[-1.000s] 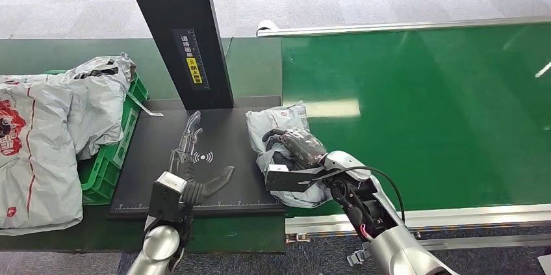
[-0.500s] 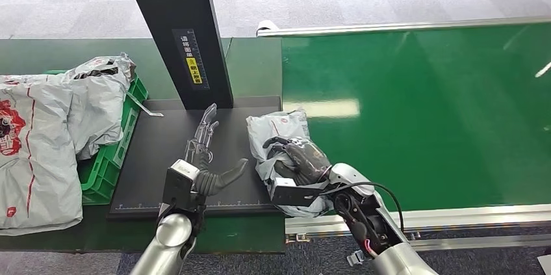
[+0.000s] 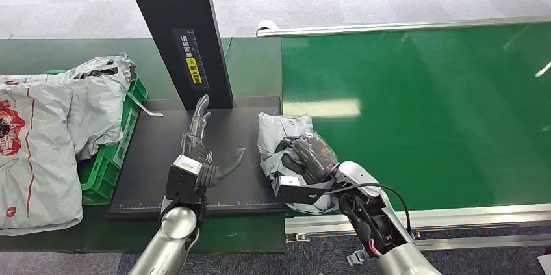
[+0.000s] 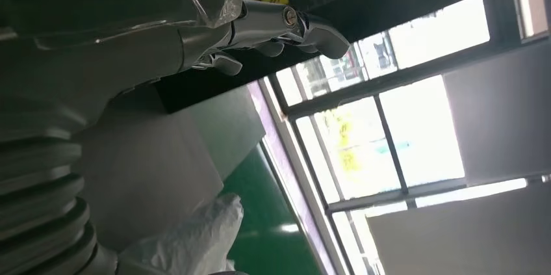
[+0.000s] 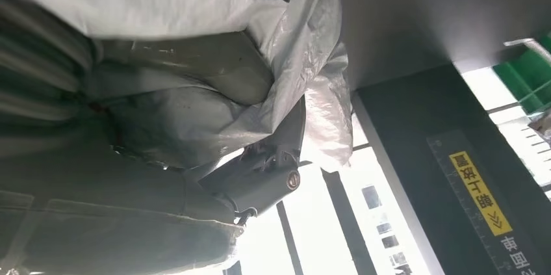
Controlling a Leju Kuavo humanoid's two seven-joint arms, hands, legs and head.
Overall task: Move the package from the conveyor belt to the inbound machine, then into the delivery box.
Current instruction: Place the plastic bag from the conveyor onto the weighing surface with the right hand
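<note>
Green conveyor belt (image 3: 422, 112) on one side, black inbound machine (image 3: 195, 151) beside it, package sitting right on the seam.

Head view: the right hand (image 3: 308, 158) is wrapped around the grey package (image 3: 279, 135), which lies at the machine plate's edge nearest the belt. Left hand (image 3: 205, 151) hovers over the plate, fingers spread, holding nothing. Green delivery box (image 3: 120, 145) sits on the machine's far side from the belt, stuffed with grey bags (image 3: 45, 132).
Left wrist view: fingers (image 4: 279, 25) splayed, nothing in them.
Right wrist view: crinkly package (image 5: 312, 80) pressed against the hand.
</note>
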